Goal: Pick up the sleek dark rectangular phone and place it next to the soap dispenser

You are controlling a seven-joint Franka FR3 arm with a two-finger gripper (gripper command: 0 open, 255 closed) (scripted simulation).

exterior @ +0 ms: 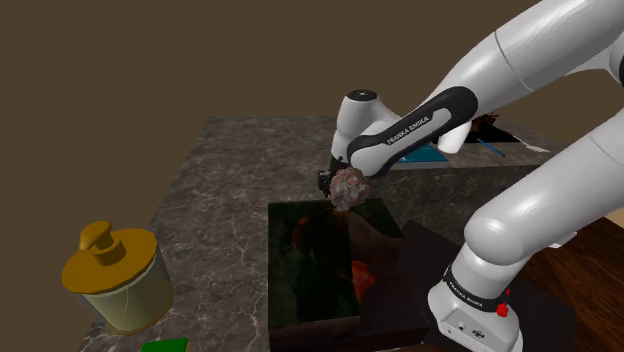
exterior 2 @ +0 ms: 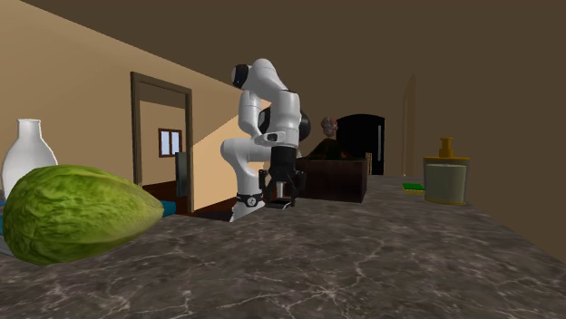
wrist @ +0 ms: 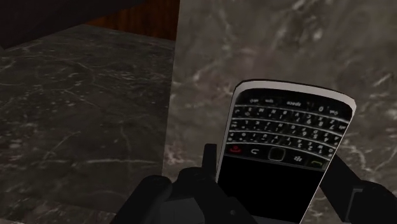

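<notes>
Wrist view: hand [wrist: 273,170] clamped on the dark phone [wrist: 286,130] by its long edges; robot should carry it level, then release flat just beside the soap dispenser [exterior: 116,278], well away from the hand.

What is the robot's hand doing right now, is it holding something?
The gripper is closed on the phone, with one finger pressed against each long side.

A soap dispenser [exterior: 115,275] and a lettuce head [exterior 2: 73,213] are carried by the dark marbled surface [exterior: 230,190], well apart.
</notes>
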